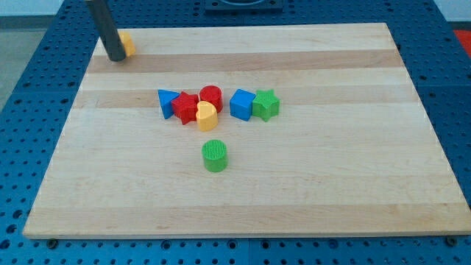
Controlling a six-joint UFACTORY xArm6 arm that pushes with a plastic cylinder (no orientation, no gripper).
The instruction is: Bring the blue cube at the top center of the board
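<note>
Eight blocks lie on the worktop (353, 191), and six of them crowd together near its middle. The blue cube (242, 104) sits at the right of that cluster, touching the green star (266, 104) on the view's right. Left of the cube, across a narrow gap, stands the red cylinder (211, 97), with a yellow block (207, 115), a red star-like block (185, 107) and a blue triangular block (167, 101) packed beside it. A green cylinder (215, 156) stands alone below them.

My tip (116, 57) rests far off at the view's top left corner, right against an orange-yellow block (126, 43) that peeks out behind the rod. It is well apart from the blue cube, so no push on it has begun. The arm carries no hand, only the rod, so nothing spreads or pinches.

Since the cube must go toward the view's top centre, the tip probably needs to come round below it; the touching green star risks being dragged along.
</note>
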